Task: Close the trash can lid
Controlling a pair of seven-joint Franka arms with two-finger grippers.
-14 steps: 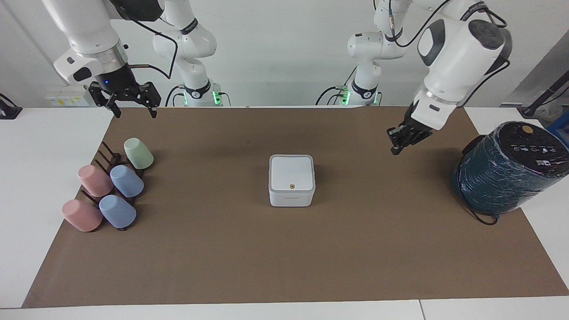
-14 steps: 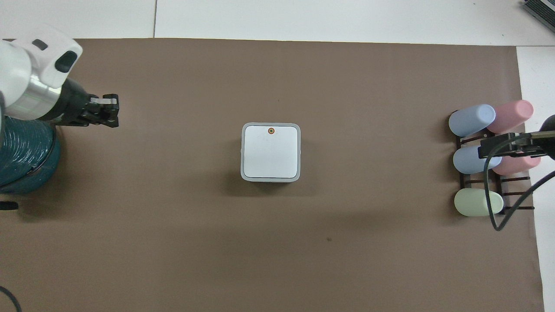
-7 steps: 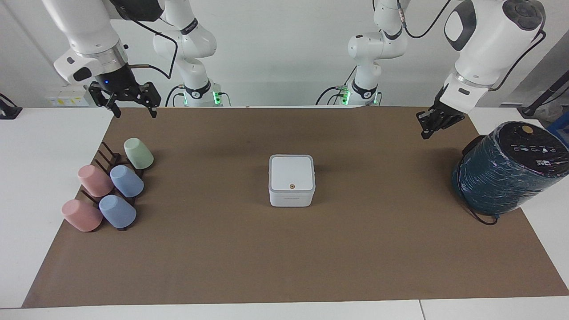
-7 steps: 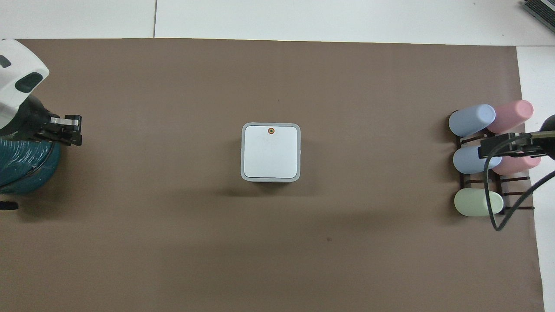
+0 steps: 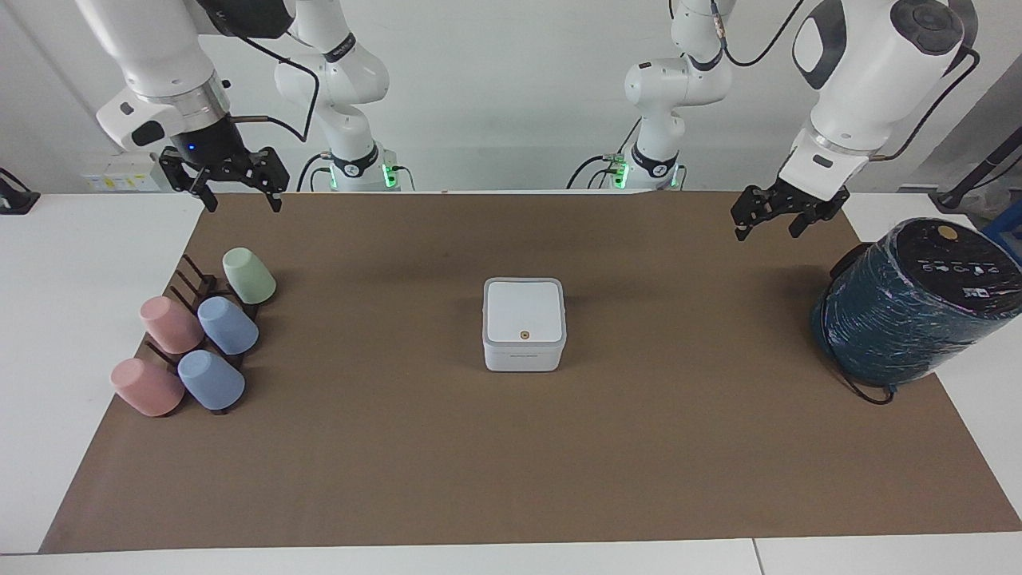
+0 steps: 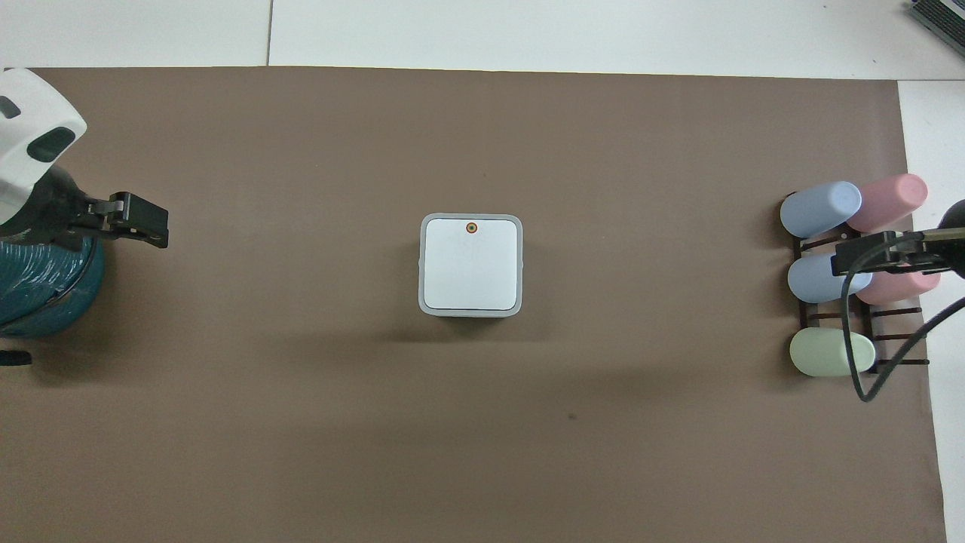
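Both arms are glossy white with rounded joints, dark grey caps and black cables looped along them. Each ends in a black gripper (image 5: pixel 771 217); green lights glow at the bases.

One trash can (image 5: pixel 524 335) with one lid (image 5: pixel 523 311), shut flat on it; one orange dot (image 5: pixel 524 335) on the lid. Five cups on one dark rack (image 5: pixel 190 281): two pink cups (image 5: pixel 170 323) (image 5: pixel 146 387), two blue cups (image 5: pixel 227 325) (image 5: pixel 210 380), one green cup (image 5: pixel 248 275). One dark teal cylinder (image 5: pixel 918 303) with a black top. One brown mat (image 5: pixel 511 463) on one white tabletop (image 5: pixel 80 263). Two arms, one claw each: left claw (image 5: pixel 770 223), fingers spread; right claw (image 5: pixel 237 196), fingers spread. The two arms' bases stand at the robots' edge.
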